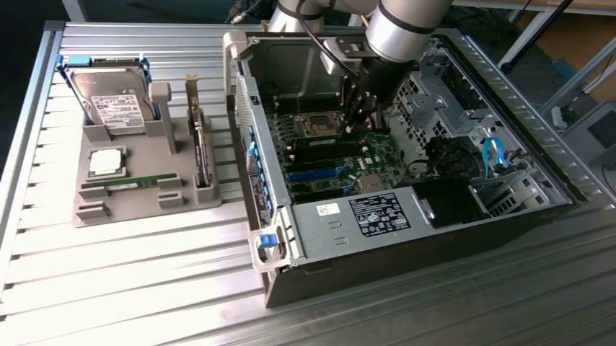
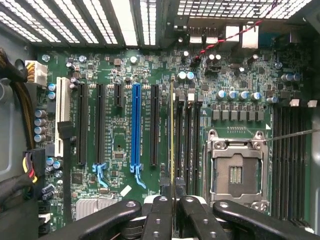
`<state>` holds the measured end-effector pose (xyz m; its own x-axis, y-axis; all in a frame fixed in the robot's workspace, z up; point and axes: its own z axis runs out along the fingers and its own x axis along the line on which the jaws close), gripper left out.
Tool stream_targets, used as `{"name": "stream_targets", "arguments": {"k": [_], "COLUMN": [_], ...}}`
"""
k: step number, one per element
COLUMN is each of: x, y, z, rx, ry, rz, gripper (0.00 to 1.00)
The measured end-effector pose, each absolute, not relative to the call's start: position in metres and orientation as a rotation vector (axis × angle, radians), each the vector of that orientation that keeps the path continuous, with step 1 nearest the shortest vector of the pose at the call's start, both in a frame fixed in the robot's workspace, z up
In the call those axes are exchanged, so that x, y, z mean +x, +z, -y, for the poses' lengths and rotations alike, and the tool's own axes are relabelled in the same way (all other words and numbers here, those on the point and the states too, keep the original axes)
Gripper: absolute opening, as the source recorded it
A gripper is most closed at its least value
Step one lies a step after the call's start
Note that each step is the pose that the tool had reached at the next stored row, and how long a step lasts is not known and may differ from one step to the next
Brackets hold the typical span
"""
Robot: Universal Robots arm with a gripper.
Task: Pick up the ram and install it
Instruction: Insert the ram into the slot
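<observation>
My gripper (image 2: pixel 173 200) is shut on the ram (image 2: pixel 172 140), which I see edge-on as a thin yellow-green strip running away from the fingers (image 2: pixel 159 215). It hangs over the motherboard (image 2: pixel 120 135), in line with the dark memory slots (image 2: pixel 187 135) beside the empty processor socket (image 2: pixel 235 167). Whether it touches a slot I cannot tell. In the exterior view the gripper (image 1: pixel 358 126) reaches down into the open computer case (image 1: pixel 288 238) above the board.
A grey fixture (image 1: pixel 144 205) at the exterior view's left holds a hard drive (image 1: pixel 114 101), a silver processor chip (image 1: pixel 106 162), a dark expansion card (image 1: pixel 200 144) and another green memory stick (image 1: pixel 130 184). Case walls, the power supply (image 1: pixel 385 213) and cables (image 2: pixel 15 180) crowd the board.
</observation>
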<state>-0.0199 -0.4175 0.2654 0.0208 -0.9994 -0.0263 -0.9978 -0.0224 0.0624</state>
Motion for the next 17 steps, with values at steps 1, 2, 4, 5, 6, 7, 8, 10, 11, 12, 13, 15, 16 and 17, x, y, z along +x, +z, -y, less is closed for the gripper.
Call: {"name": "stream_targets", "arguments": {"k": [1, 2, 4, 5, 6, 7, 8, 10, 11, 12, 13, 15, 16, 17], "x": [-0.019, -0.017, -0.017, -0.016, -0.016, -0.015, -0.014, -0.012, -0.012, -0.012, -0.012, -0.012, -0.012, -0.012], "y": [0.265, 0.265, 0.264, 0.264, 0.264, 0.263, 0.263, 0.263, 0.263, 0.261, 0.259, 0.255, 0.254, 0.253], "z": [0.417, 0.417, 0.417, 0.417, 0.417, 0.417, 0.417, 0.417, 0.417, 0.417, 0.417, 0.417, 0.417, 0.417], "rx": [2.224, 2.221, 2.219, 2.219, 2.218, 2.218, 2.217, 2.216, 2.216, 2.217, 2.217, 2.217, 2.217, 2.217], "ry": [-0.098, -0.098, -0.098, -0.098, -0.098, -0.098, -0.098, -0.098, -0.098, -0.099, -0.098, -0.098, -0.098, -0.098], "rz": [2.179, 2.182, 2.184, 2.184, 2.185, 2.185, 2.186, 2.187, 2.187, 2.187, 2.187, 2.187, 2.187, 2.187], "gripper": [0.12, 0.12, 0.12, 0.12, 0.12, 0.12, 0.12, 0.12, 0.12, 0.12, 0.12, 0.12, 0.12, 0.12]}}
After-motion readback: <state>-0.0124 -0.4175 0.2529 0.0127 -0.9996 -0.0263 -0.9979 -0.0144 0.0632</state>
